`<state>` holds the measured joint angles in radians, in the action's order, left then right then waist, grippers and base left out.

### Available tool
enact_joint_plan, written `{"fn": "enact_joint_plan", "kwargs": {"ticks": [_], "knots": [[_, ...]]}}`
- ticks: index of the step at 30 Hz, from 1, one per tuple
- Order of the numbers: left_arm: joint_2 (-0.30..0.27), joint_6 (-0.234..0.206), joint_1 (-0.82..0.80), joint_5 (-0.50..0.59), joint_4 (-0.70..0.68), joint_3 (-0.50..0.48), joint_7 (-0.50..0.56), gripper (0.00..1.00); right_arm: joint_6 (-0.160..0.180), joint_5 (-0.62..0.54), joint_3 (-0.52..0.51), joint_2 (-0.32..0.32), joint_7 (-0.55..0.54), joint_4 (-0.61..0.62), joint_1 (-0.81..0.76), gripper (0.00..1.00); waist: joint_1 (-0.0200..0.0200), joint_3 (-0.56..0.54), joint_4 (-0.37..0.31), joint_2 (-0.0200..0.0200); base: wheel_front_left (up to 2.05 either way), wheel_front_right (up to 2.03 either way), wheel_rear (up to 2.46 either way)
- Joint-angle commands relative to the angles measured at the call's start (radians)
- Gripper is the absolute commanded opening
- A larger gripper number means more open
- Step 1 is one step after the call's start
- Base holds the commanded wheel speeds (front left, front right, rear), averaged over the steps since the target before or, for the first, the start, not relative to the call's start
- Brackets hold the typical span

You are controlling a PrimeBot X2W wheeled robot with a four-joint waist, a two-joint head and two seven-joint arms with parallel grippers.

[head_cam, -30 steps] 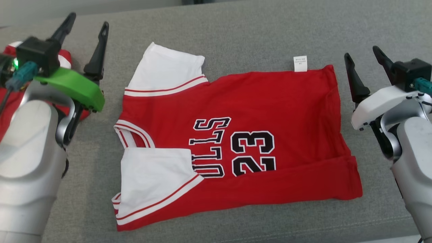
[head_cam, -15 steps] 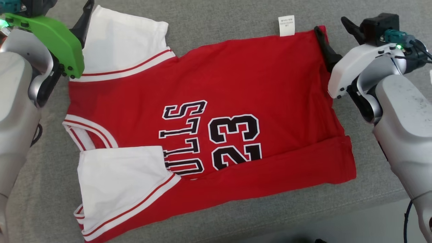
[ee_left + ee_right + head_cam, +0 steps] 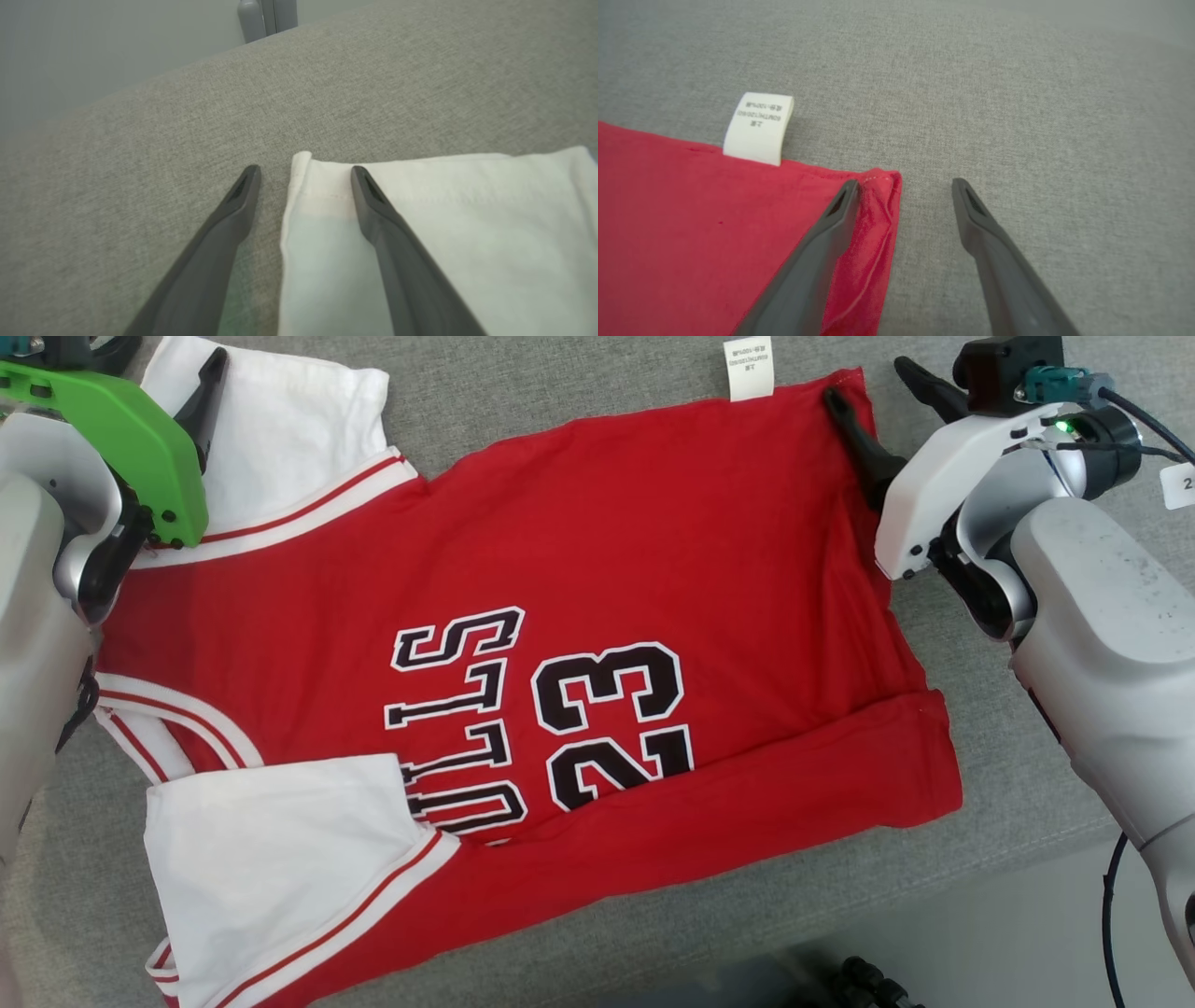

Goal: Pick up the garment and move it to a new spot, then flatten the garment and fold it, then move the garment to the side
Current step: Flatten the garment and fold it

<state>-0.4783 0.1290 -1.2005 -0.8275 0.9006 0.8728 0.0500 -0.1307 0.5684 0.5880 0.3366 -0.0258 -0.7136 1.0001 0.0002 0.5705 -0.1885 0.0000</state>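
— one grey bench [image 3: 579,383]; what's on it?
— red garment [image 3: 597,569], flat across it. left hand [image 3: 304,169], fingers [image 3: 387,233] apart, straddles its far-left white corner; right hand [image 3: 904,182], apart too, straddles the far-right corner by the label [image 3: 759,128].

The label [image 3: 749,369] on the garment [image 3: 653,569] bears print too small to read.
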Motion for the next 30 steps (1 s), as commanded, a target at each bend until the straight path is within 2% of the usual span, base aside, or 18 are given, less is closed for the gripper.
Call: {"fn": "enact_joint_plan", "kwargs": {"ticks": [1, 2, 3, 4, 5, 6, 11, 15, 18, 30], "knots": [[0.008, 0.002, -0.008, -0.02, 0.013, 0.012, 0.001, 1.0, 0.0, 0.021, 0.015, 0.003, -0.009, -0.005, 0.018, 1.0, -0.0002, 0.003, 0.0, 0.0, 0.0, 0.0, 0.0], [0.013, 0.002, -0.008, -0.026, 0.02, 0.019, 0.008, 1.0, 0.0, 0.029, 0.025, 0.007, -0.014, -0.008, 0.019, 1.0, -0.0002, 0.005, 0.001, 0.0, 0.0, 0.0, 0.0], [0.016, 0.002, -0.01, -0.033, 0.03, 0.028, 0.013, 1.0, 0.0, 0.04, 0.035, 0.01, -0.016, -0.011, 0.021, 0.82, -0.0002, 0.005, 0.002, 0.0, 0.0, 0.0, 0.0], [0.017, 0.002, -0.012, -0.041, 0.037, 0.036, 0.014, 0.74, 0.0, 0.054, 0.047, 0.009, -0.022, -0.014, 0.023, 0.47, -0.0002, 0.006, 0.002, 0.0, 0.0, 0.0, 0.0], [0.019, 0.002, -0.012, -0.048, 0.042, 0.041, 0.012, 0.36, 0.0, 0.064, 0.058, 0.01, -0.028, -0.015, 0.026, 0.3, -0.0002, 0.007, 0.003, 0.0, 0.0, 0.0, 0.0], [0.021, 0.002, -0.013, -0.058, 0.048, 0.046, 0.013, 0.0, 0.0, 0.075, 0.066, 0.012, -0.031, -0.017, 0.03, 0.02, -0.0002, 0.007, 0.003, 0.0, 0.0, 0.0, 0.0], [0.027, 0.002, -0.025, -0.104, 0.061, 0.052, -0.034, 0.0, 0.001, 0.119, 0.088, 0.032, -0.002, -0.024, 0.052, 0.0, -0.0002, -0.003, 0.011, 0.0, 0.0, 0.0, 0.0], [0.035, 0.0, -0.049, -0.137, 0.06, 0.05, -0.129, 0.0, 0.001, 0.111, 0.072, 0.054, 0.117, -0.062, 0.068, 0.0, -0.0002, -0.039, 0.035, 0.0, 0.0, 0.0, 0.0], [0.037, 0.0, -0.043, -0.151, 0.045, 0.061, -0.174, 0.0, 0.001, 0.115, 0.074, 0.056, 0.159, -0.091, 0.06, 0.0, -0.0002, -0.067, 0.055, 0.0, 0.0, 0.0, 0.0], [0.022, 0.0, 0.111, -0.225, -0.124, 0.073, -0.309, 0.0, 0.001, 0.14, 0.11, 0.091, 0.265, -0.144, -0.037, 0.0, -0.0002, -0.177, 0.133, 0.0, 0.0, 0.0, 0.0]]}}
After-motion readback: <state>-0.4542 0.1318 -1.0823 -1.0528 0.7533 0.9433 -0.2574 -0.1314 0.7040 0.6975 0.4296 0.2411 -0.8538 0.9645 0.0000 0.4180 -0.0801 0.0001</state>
